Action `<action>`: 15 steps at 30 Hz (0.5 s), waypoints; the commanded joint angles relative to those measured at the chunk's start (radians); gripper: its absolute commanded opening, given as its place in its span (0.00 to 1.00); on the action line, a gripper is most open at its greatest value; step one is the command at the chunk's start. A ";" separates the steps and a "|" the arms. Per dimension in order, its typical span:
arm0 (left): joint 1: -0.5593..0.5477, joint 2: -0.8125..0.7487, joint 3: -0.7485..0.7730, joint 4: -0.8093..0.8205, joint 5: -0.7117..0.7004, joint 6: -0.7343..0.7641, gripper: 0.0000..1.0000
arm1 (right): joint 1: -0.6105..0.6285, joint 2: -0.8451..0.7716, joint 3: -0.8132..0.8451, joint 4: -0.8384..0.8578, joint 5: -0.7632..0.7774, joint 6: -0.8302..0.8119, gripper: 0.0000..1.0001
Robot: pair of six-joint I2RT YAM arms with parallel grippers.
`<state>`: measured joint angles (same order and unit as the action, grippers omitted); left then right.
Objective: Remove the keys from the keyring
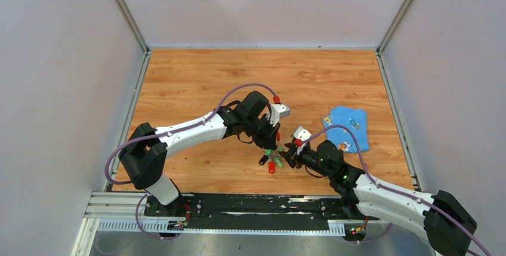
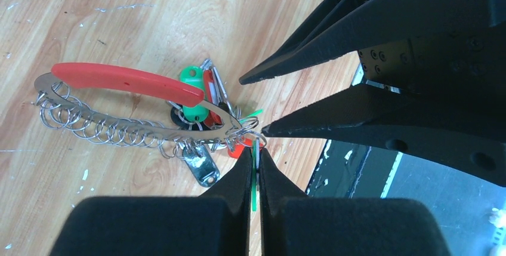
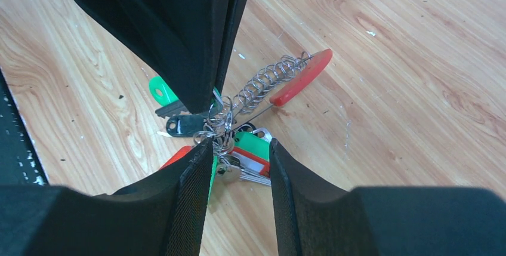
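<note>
Keyring (image 2: 119, 126) stretches leftward from your left end effector (image 2: 255, 154), which pinches one of the keys (image 2: 192, 83) at the ring's near tip. Your right end effector (image 3: 240, 148), half spread, straddles the bunch opposite.

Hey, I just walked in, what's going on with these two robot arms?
Both arms meet over a bunch of keys near the middle of the wooden table. The left gripper is shut on what looks like a green-capped key at the end of the keyring. The right gripper is open, its fingers either side of the cluster. Several keys hang on the ring; a few small patterns are printed on a blue cloth.
</note>
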<state>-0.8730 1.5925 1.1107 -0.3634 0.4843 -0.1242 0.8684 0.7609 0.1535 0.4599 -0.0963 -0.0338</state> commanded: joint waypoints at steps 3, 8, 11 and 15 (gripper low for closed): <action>0.008 -0.027 0.005 -0.010 0.031 0.017 0.00 | 0.028 0.066 -0.019 0.152 0.067 -0.091 0.41; 0.009 -0.025 0.006 -0.004 0.034 0.014 0.00 | 0.031 0.111 -0.014 0.201 0.068 -0.110 0.39; 0.010 -0.023 0.007 -0.004 0.037 0.012 0.00 | 0.031 0.125 -0.011 0.211 0.053 -0.110 0.39; 0.011 -0.025 0.007 -0.003 0.037 0.014 0.00 | 0.036 0.133 -0.010 0.233 0.036 -0.110 0.39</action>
<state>-0.8707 1.5925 1.1107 -0.3630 0.4965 -0.1219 0.8856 0.8890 0.1459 0.6216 -0.0517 -0.1223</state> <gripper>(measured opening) 0.011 0.389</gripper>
